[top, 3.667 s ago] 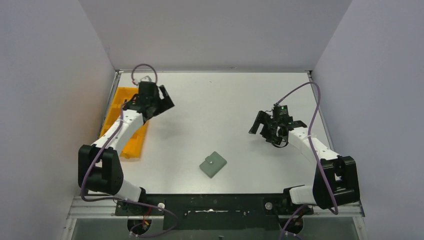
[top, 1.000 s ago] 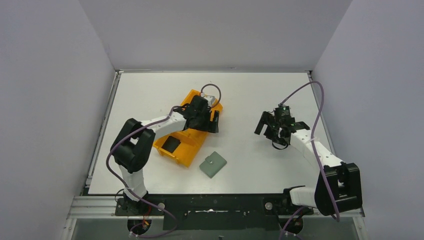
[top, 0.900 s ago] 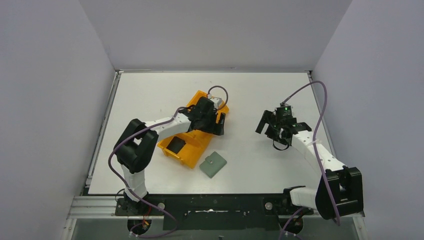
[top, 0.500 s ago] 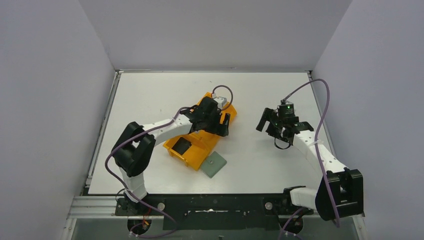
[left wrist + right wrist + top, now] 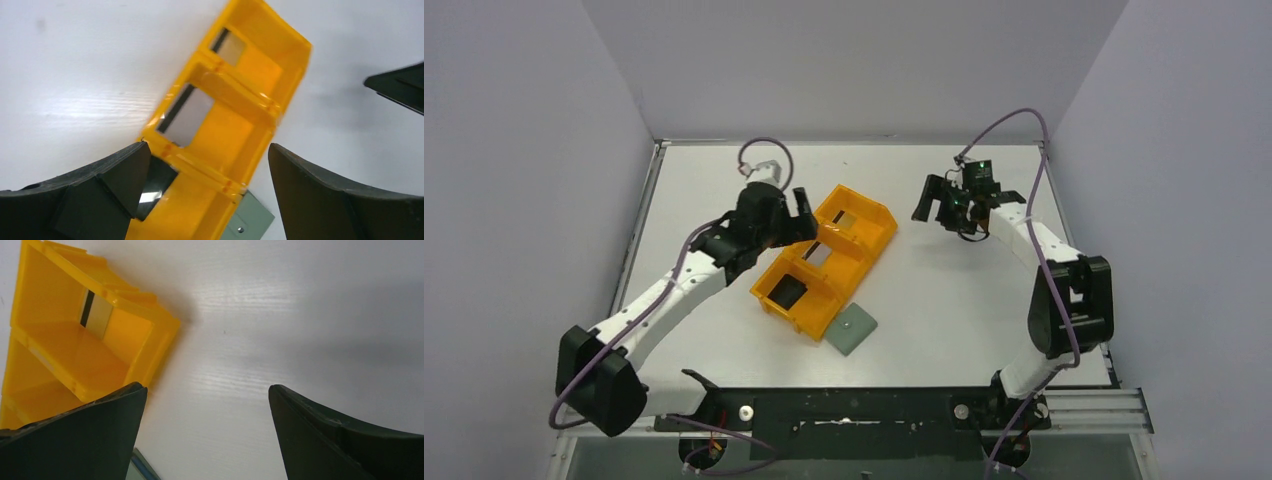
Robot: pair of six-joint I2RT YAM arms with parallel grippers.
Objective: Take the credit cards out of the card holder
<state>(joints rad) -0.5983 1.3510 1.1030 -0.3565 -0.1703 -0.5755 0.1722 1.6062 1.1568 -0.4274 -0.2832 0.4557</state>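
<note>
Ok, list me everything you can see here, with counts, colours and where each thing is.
table: one, white, under everything
tray: one, orange, three compartments, lying diagonally mid-table
credit cards: three, one per tray compartment; black in the near one, silvery grey in the middle, pale tan-grey in the far one
card holder: one, grey-green, closed, flat on the table against the tray's near end
left gripper: one, black, open, above the tray, holding nothing
right gripper: one, black, open, over the table to the right of the tray's far end, holding nothing
</note>
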